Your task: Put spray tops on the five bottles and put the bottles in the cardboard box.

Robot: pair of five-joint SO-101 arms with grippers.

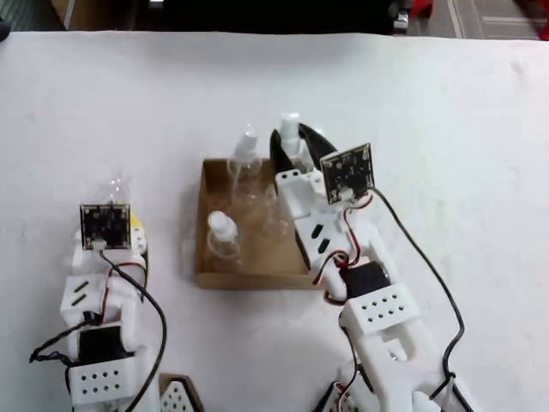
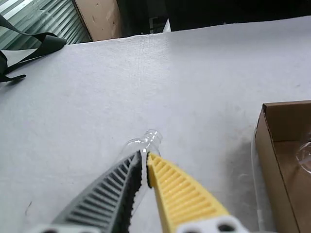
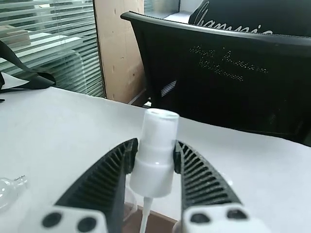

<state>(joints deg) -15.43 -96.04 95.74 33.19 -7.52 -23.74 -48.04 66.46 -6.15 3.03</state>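
Observation:
A clear topless bottle (image 2: 144, 144) lies beneath the grey and yellow fingers of my left gripper (image 2: 146, 158), on the white table left of the cardboard box (image 1: 206, 225); the same bottle (image 1: 117, 190) pokes out past the left wrist camera. My right gripper (image 3: 153, 153) is shut on a white spray top (image 3: 154, 153) with its dip tube hanging down, held over the box's far right corner (image 1: 290, 130). Inside the box stand clear bottles; one capped bottle (image 1: 221, 232) is near the front, another capped bottle (image 1: 246, 154) at the back.
A black chair (image 3: 228, 77) stands beyond the table's far edge. A black strap (image 2: 29, 46) lies at the far left of the table. White table surface stretches open to the left and right of the box.

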